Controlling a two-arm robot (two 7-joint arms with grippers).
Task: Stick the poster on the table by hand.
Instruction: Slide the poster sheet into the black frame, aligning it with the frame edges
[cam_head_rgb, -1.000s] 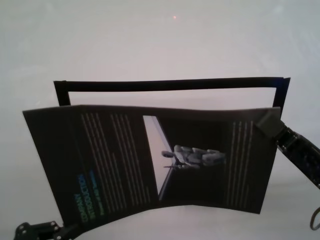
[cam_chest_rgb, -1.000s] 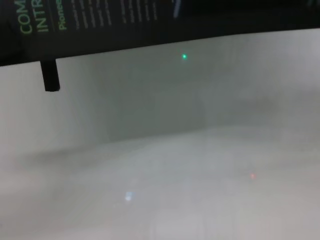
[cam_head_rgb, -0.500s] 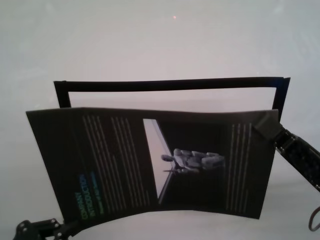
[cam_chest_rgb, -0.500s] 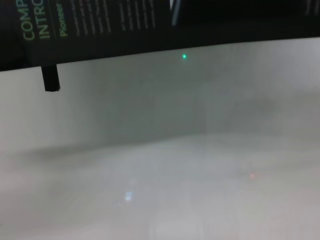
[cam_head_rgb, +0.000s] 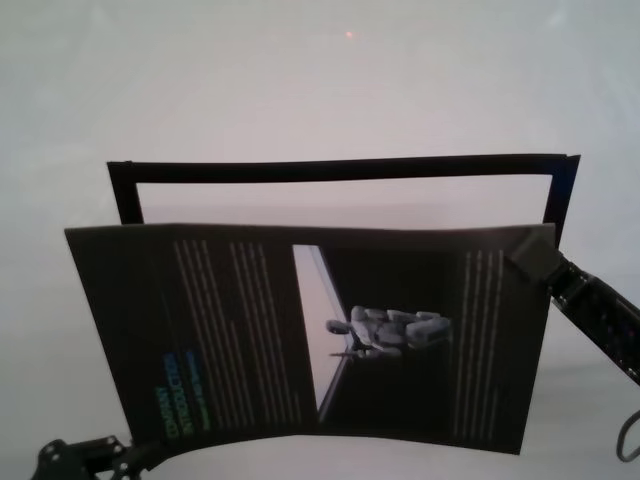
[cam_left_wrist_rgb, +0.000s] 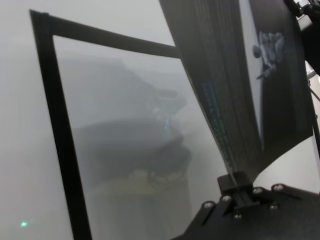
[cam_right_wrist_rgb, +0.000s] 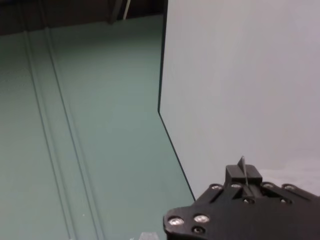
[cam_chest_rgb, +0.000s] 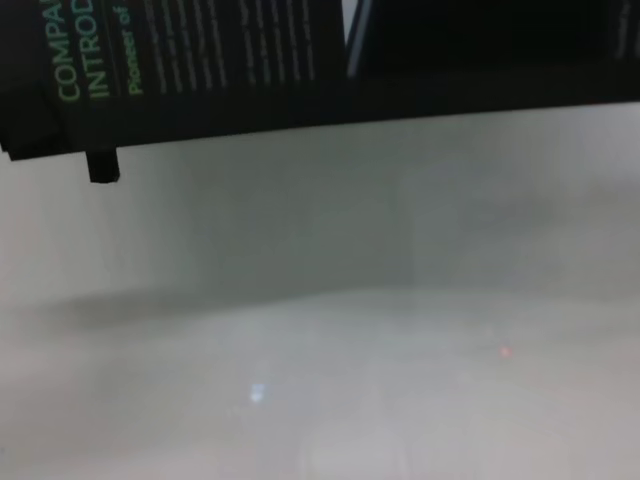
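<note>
1. The counter (cam_head_rgb: 320, 90) is the broad pale surface spreading out beyond and beneath both end effectors. It is where the sheet has to end up, and nothing of the sheet appears to touch it yet.

2. The poster (cam_head_rgb: 300, 330) hangs in the air between the two end effectors, stretched from one to the other with its printed face toward the head camera. Held at two opposite points, it stays spread out rather than drooping or folding, which I judge is the reason both arms carry it. A slight bow shows along its lower edge.

3. A black rectangular frame (cam_head_rgb: 340, 168) stands beyond the end effectors, behind the poster's upper edge. It looks like the outline the sheet is meant to be lined up with, though that is a guess.

4. The right end effector (cam_head_rgb: 532, 255) sits at the poster's upper corner on its side, pressed together on that corner, which keeps the top edge taut and level.

5. The left end effector (cam_left_wrist_rgb: 239, 184) grips the opposite lower edge, pinching the thin sheet edge-on, as its wrist view shows. That low hold steadies the bottom while the right one carries the top.
</note>
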